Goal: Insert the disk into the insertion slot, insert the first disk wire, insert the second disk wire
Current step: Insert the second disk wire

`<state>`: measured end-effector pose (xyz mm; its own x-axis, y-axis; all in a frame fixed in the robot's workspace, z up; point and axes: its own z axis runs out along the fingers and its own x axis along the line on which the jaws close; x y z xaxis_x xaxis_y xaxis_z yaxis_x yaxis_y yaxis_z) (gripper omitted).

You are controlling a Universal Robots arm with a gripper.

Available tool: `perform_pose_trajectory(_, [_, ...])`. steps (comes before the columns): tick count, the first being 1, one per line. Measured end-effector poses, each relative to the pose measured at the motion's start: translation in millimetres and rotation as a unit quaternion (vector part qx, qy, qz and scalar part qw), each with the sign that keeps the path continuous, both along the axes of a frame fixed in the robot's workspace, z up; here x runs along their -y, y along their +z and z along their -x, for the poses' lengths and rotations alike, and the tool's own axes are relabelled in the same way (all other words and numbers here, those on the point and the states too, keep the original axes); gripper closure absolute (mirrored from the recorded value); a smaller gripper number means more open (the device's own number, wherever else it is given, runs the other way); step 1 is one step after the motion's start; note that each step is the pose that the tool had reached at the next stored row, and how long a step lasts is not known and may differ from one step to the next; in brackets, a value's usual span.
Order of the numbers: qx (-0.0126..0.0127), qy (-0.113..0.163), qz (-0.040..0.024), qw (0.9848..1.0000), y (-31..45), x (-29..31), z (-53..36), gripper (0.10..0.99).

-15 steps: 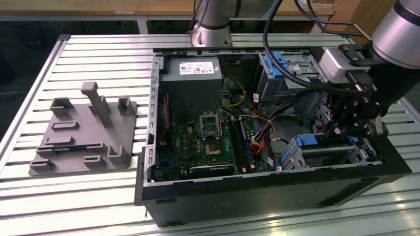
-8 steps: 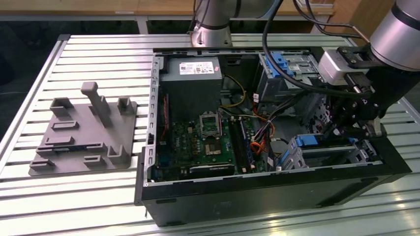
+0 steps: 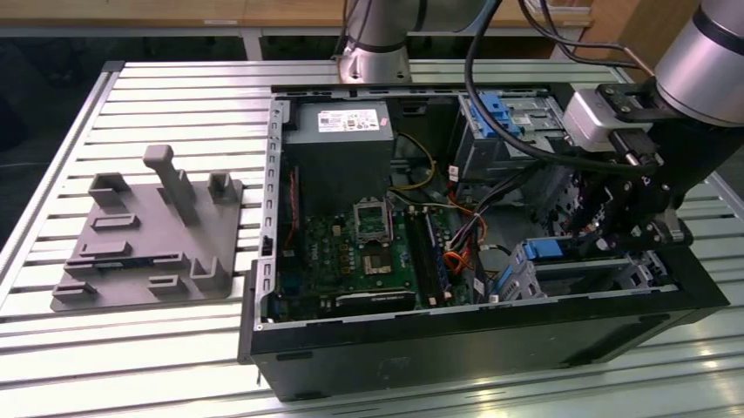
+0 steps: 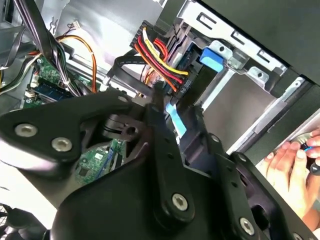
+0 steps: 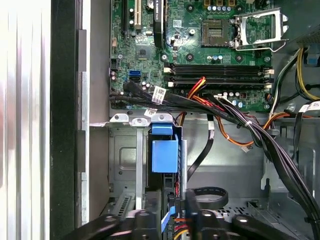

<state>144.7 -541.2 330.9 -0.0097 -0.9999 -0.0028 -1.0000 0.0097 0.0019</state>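
My fingers (image 4: 167,107) reach down inside the open computer case (image 3: 465,335), at the corner toward the exterior view's right, right over the insertion slot (image 3: 593,270). The disk (image 5: 164,152) already sits in that slot: in the first wrist view I see its blue end handle standing out of the silver perforated cage, just ahead of my fingertips. In the second wrist view my two dark fingers (image 4: 156,117) stand part open with a pale-blue strip between them, pressed in among the bundle of red, yellow and black power wires (image 4: 160,57) beside the blue handle. The fingers are not yet closed.

My arm (image 3: 709,61) comes in from the upper right of the exterior view, the wrist turned steeply downward so that the black gripper body (image 3: 633,205) hangs inside the case wall. The motherboard (image 3: 361,252) lies well apart from me. A person's hand (image 4: 292,167) rests outside the case. A grey fixture (image 3: 145,239) stands on the slatted table (image 3: 117,357).
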Motion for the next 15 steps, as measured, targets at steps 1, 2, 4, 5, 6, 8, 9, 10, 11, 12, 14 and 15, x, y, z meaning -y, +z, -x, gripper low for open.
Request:
perform_pose_trajectory(1, [0.0000, 0.000, -0.0001, 1.0000, 2.7, 0.0, 0.0, 0.757])
perform_pose_trajectory(2, [0.0000, 0.000, -0.0003, 1.0000, 6.0, 0.0, 0.0, 0.690])
perform_pose_trajectory(4, [0.0000, 0.000, -0.0004, 1.0000, 14.5, 0.0, 0.0, 0.690])
perform_pose_trajectory(5, [0.0000, 0.000, -0.0005, 1.0000, 18.7, -0.2, 0.0, 0.690])
perform_pose_trajectory(6, [0.0001, 0.000, -0.0005, 1.0000, 22.9, -0.3, 0.0, 0.690])
perform_pose_trajectory(8, [0.0002, -0.001, -0.0004, 1.0000, 31.2, -0.5, 0.0, 0.690])
perform_pose_trajectory(9, [0.0002, -0.001, -0.0005, 1.0000, 35.6, -0.6, 0.0, 0.706])
perform_pose_trajectory(10, [0.0002, -0.001, -0.0005, 1.0000, 39.7, -0.7, 0.0, 0.706])
perform_pose_trajectory(11, [0.0003, -0.001, -0.0004, 1.0000, 43.8, -0.8, 0.0, 0.706])
perform_pose_trajectory(12, [0.0003, -0.001, -0.0004, 1.0000, 48.0, -0.8, 0.0, 0.769])
perform_pose_trajectory(14, [0.0003, -0.002, -0.0006, 1.0000, 56.4, -0.8, 0.0, 0.890])
perform_pose_trajectory(15, [0.0003, -0.002, -0.0005, 1.0000, 58.5, -0.8, 0.0, 0.890])
